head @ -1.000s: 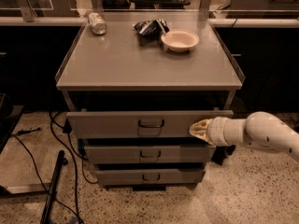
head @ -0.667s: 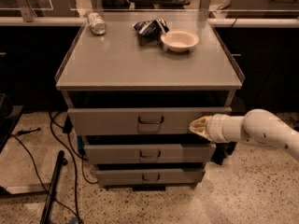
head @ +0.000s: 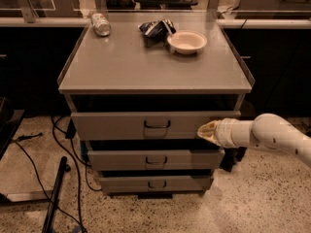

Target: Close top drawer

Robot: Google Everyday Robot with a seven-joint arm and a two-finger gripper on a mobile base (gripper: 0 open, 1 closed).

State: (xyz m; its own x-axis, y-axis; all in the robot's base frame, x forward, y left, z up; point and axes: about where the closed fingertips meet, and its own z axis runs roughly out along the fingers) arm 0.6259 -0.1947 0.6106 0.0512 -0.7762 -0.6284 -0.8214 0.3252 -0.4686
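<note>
While the top drawer (head: 121, 125) stands partway out under the grey table (head: 146, 72), with a dark gap above its front, the closing looks begun but not finished: by my judgement the front must go back until it sits beneath the table's edge. At the left, loose cables (head: 68, 178) trail over the floor beside the unit, apart from the drawer's path. The loop handle (head: 156, 125) at the centre of the front is untouched. To its right the end effector (head: 206, 130) rests its tip against the front near the right end; it is clenched. The white arm (head: 272, 135) reaches in from the right over open floor, so a straight inward push seems unobstructed, though pushing off-centre might skew the drawer.
</note>
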